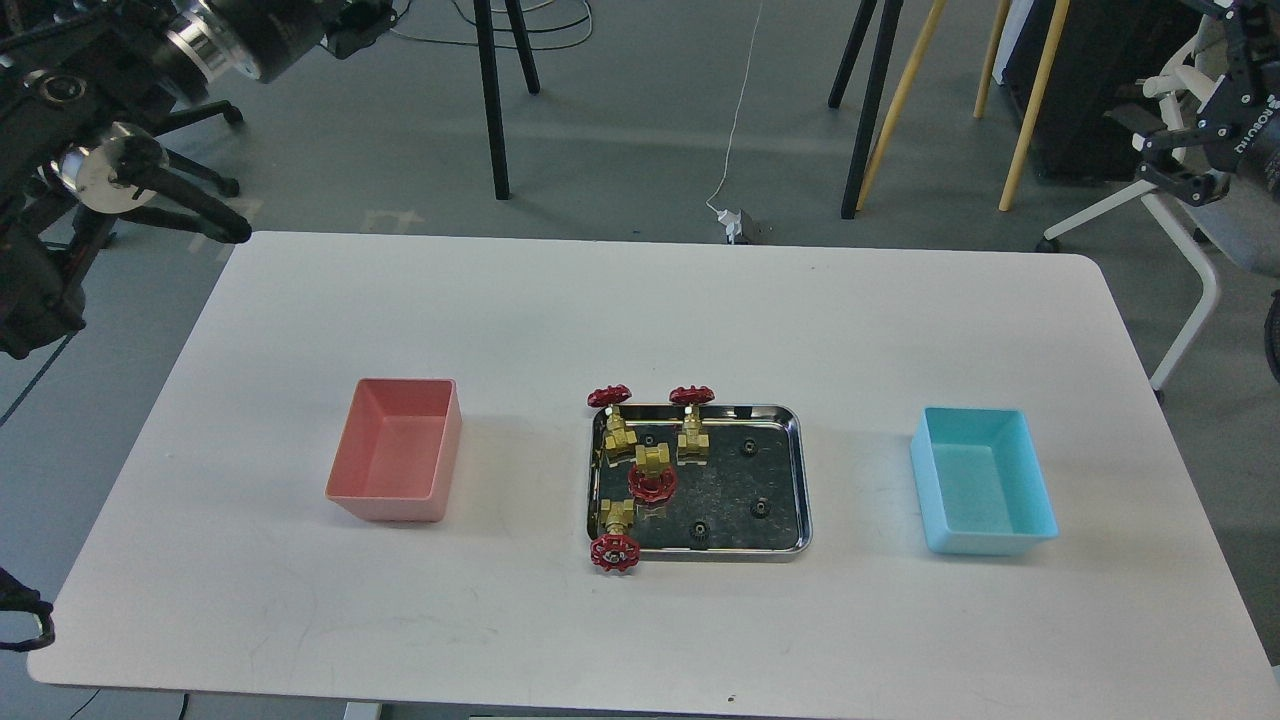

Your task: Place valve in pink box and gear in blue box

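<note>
Several brass valves with red handwheels (652,475) lie in the left half of a shiny steel tray (803,480) at the table's middle. Two handwheels overhang the tray's far rim and one (613,552) overhangs its near left corner. Several tiny black gears (760,509) lie in the tray, mostly in its right half. The pink box (395,450) stands empty to the left of the tray, and the blue box (985,480) stands empty to the right. My left gripper (355,22) is high at the top left, off the table. My right gripper (1168,165) is at the top right, beyond the table. It is open and empty; the left gripper's fingers are out of view.
The white table (640,300) carries only the tray and the two boxes. Beyond its far edge stand black tripod legs (492,100), wooden poles (1030,100) and a white chair (1190,280). A black cable (25,620) loops at the lower left edge.
</note>
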Tool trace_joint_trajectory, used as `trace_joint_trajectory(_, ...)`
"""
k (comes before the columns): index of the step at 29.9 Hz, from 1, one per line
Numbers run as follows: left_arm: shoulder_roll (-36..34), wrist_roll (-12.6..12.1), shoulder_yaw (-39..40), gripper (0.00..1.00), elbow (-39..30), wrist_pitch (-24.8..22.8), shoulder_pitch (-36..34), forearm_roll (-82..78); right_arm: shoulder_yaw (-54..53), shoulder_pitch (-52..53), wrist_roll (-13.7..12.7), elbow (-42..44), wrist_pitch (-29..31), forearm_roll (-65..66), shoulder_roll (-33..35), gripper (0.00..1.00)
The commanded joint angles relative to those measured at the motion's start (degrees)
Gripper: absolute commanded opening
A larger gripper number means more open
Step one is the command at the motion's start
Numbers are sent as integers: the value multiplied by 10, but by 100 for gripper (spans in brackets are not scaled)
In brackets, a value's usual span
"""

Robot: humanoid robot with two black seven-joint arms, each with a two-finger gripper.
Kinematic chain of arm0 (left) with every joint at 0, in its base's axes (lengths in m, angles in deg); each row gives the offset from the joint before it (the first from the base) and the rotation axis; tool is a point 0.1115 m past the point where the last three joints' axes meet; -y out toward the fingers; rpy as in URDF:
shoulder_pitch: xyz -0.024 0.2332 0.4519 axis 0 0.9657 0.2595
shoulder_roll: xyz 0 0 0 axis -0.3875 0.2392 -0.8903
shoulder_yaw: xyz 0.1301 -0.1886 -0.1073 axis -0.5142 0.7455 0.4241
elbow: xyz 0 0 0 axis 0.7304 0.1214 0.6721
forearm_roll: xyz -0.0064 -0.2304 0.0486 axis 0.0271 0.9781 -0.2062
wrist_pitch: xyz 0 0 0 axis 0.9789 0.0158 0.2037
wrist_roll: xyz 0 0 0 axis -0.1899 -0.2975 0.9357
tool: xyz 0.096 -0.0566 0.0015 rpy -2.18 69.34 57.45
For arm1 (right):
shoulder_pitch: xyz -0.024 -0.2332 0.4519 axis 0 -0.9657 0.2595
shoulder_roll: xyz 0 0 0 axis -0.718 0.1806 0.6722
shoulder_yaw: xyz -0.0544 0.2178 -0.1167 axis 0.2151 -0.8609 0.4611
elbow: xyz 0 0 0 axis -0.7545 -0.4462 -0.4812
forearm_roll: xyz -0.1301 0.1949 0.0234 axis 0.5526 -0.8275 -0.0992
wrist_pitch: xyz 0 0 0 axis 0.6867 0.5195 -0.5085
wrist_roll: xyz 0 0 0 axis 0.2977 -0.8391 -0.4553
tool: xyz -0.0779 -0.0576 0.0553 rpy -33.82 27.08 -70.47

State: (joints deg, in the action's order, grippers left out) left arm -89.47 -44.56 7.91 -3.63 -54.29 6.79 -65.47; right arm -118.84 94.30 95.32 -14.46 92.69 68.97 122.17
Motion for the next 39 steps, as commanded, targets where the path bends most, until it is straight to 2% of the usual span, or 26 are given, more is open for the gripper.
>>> trace_joint_trajectory(1,-9,4,6,100,-4,-30,1,46,3,2,-3,0,0,1,-5,99)
trace_joint_trajectory(6,-16,-4,-5,98,-5,-30,0,40,3,4,-3,1,0,7,1,99)
trace_joint_trajectory(12,5,5,-4,99,-13,-30,-6,-159,5,23,-4,7,0,31,9,99)
trace_joint_trajectory(14,30,22,-4,99,-27,-30,-6,-246,4,32,-4,8,0,54,9,99)
trace_joint_trajectory(19,91,90,-16,99,-48,-21,14,-458,5,56,-4,10,0,65,9,99)
trace_joint_trajectory(22,112,126,-69,98,-59,47,32,-545,8,76,-10,24,0,65,8,99)
trace_joint_trajectory(26,119,153,-181,98,-59,173,40,-607,15,98,-17,58,0,69,5,99)
trace_joint_trajectory(30,125,156,-308,97,-51,297,42,-637,16,106,-17,64,0,85,5,99)
trace_joint_trajectory(32,134,156,-348,97,-39,334,51,-649,15,106,-17,64,0,86,7,99)
trace_joint_trajectory(39,139,156,-367,97,31,418,115,-706,16,106,-17,64,0,87,8,99)
